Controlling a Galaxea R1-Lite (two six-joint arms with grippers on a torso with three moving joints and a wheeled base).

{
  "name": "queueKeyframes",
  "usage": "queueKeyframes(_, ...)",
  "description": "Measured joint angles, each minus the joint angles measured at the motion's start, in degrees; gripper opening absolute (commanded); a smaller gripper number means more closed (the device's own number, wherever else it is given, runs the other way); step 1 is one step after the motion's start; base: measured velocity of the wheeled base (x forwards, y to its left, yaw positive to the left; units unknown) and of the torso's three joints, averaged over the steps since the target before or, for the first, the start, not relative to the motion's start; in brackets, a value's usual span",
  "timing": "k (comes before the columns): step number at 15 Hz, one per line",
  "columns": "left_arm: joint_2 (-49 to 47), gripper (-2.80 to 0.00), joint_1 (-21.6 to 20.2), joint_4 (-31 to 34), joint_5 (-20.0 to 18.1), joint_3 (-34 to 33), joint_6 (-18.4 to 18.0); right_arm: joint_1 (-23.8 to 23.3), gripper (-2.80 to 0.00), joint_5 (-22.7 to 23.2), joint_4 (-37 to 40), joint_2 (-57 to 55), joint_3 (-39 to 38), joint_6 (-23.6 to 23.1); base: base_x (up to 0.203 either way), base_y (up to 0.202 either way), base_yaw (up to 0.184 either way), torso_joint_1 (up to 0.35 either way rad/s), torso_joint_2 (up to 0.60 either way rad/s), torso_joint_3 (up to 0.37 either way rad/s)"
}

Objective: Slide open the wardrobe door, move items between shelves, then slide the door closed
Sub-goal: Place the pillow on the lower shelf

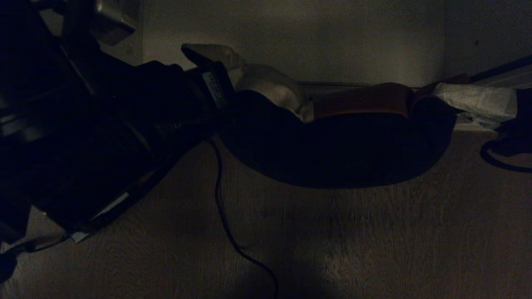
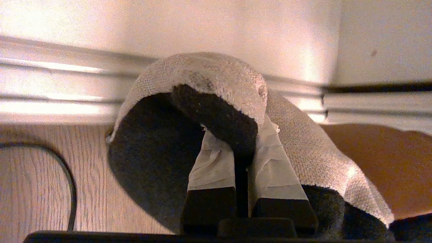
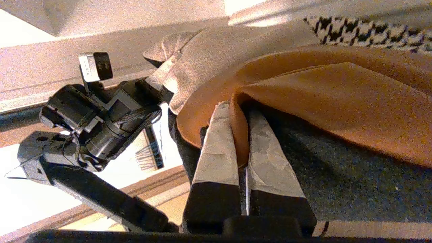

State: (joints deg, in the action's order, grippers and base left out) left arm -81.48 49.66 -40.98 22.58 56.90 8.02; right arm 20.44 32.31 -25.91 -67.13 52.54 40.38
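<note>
I hold one of the items, a cream cushion with a brown band [image 1: 361, 99] and a dark underside, by both ends above the wooden floor. My left gripper [image 2: 241, 135] is shut on its cream corner [image 2: 209, 71]; the head view shows it at the cushion's left end [image 1: 230, 85]. My right gripper [image 3: 236, 111] is shut on a fold of the brown band [image 3: 337, 94], at the cushion's right end [image 1: 442, 93]. A houndstooth patch of the cushion [image 3: 364, 32] shows next to its cream part. No shelves are in view. I cannot tell whether the pale panel [image 1: 291, 41] behind is the door.
A ribbed pale metal floor track [image 2: 50, 84] runs along the foot of the pale panel. A thin black cable [image 1: 220, 199] trails over the wooden floor [image 1: 374, 241] under the cushion's left end. Another dark cable loop [image 1: 498, 160] lies at the far right.
</note>
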Motion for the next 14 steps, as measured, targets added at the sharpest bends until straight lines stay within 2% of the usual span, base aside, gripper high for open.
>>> queueKeyframes(14, -1.2, -2.80, -0.3, 0.7, 0.1, 14.5, -7.4, -2.0, -2.80, 0.3, 1.1, -1.9, 13.7, -0.1, 0.000, 0.000, 0.000, 0.000, 0.00, 0.000)
